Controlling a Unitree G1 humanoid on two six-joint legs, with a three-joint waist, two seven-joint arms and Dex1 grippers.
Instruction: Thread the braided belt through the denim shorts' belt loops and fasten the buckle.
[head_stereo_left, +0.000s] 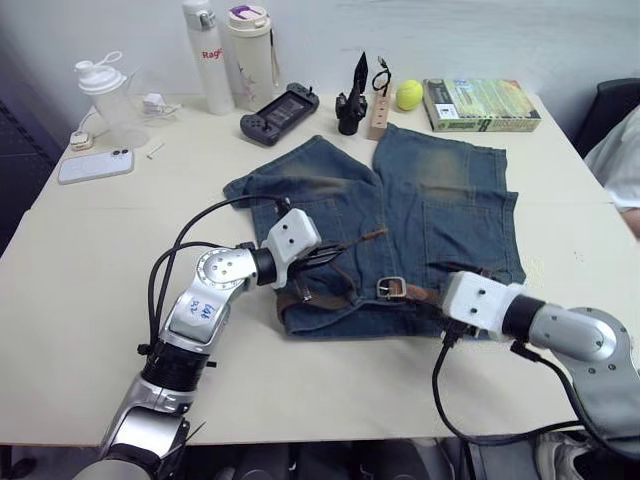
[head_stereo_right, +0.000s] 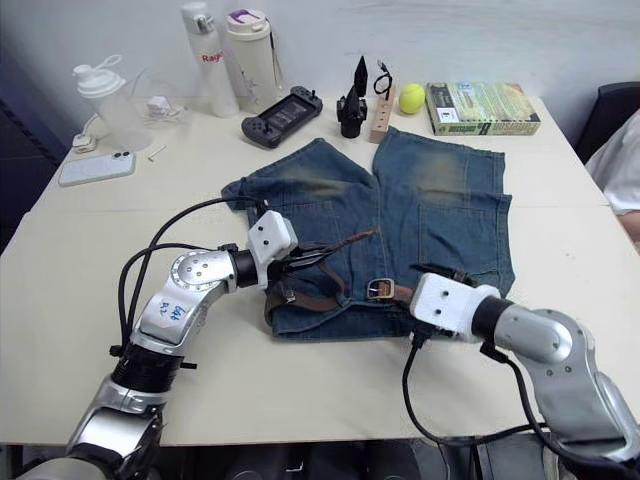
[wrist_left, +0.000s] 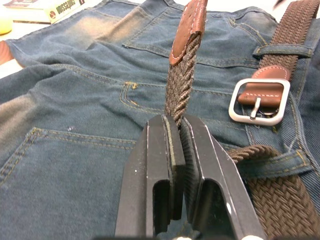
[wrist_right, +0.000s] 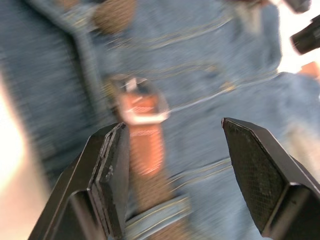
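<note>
Left gripper (wrist_left: 176, 135) pinches the braided belt (wrist_left: 181, 85) tight between its two black fingers, a bit below the smooth brown tip. That arm comes in from the lower left of the head view, bends at the elbow and points toward the middle of the picture. The right gripper (wrist_right: 172, 150) has its fingers spread wide, with nothing between them, and it hangs over the belt near the buckle (head_stereo_left: 391, 288). That arm comes in from the lower right and points left.

The table (head_stereo_left: 90, 330) is big and pale, with lots of bare room at the front and on the left side. The denim shorts (head_stereo_left: 440, 215) lie flat in the middle, waist toward the front edge. The belt runs along the waist and under a belt loop (wrist_left: 278, 50). Along the back edge stand three bottles (head_stereo_left: 230, 55), a book (head_stereo_left: 480, 104), a game controller (head_stereo_left: 280, 113) and a tennis ball (head_stereo_left: 409, 95). A phone (head_stereo_left: 95, 165) lies at the upper left.
</note>
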